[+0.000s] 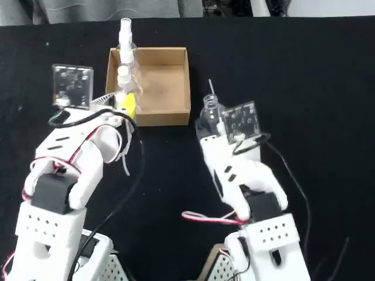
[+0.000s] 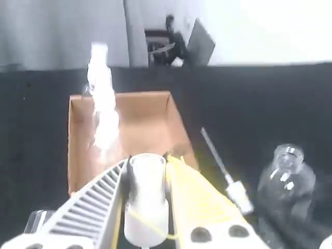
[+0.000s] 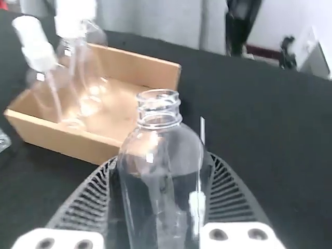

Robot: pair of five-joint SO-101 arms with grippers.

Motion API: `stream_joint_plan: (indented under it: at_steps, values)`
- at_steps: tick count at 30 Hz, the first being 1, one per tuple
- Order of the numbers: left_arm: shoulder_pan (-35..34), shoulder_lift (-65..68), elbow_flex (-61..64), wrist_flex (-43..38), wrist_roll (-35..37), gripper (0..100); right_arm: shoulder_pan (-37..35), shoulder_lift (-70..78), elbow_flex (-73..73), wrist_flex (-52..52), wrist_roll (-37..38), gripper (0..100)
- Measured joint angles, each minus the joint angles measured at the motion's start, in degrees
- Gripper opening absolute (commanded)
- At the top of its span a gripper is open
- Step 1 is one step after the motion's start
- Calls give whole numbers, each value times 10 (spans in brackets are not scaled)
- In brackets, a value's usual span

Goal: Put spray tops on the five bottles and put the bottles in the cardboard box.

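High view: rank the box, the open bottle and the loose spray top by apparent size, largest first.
1. box
2. open bottle, partly hidden by the right arm
3. spray top, mostly hidden behind the bottle, so unsure

Showing no readable text, label, number or sign, neither on the box (image 1: 167, 116) nor on the bottle (image 3: 155, 176) beside the box.
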State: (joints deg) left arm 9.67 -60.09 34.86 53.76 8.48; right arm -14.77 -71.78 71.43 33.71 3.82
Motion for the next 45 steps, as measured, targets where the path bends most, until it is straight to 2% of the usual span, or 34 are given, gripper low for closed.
stream_joint_plan:
  at_steps: [8, 15, 23, 32, 40, 45]
  values:
    - [-4, -38, 0, -13, 49, 28, -61, -72, 42, 0, 0, 96]
    - [-42, -47, 0, -65, 88, 28, -89, -89, 77, -25, 0, 95]
    - [-47, -47, 0, -105, 94, 28, -97, -89, 118, -106, 0, 93]
    - [-50, -51, 0, -147, 94, 27, -144, -89, 133, -110, 0, 93]
    - [-104, -51, 0, -164, 133, 27, -175, -89, 134, -110, 0, 95]
    - [-106, -52, -6, -165, 136, 27, -182, -89, 134, -110, 0, 95]
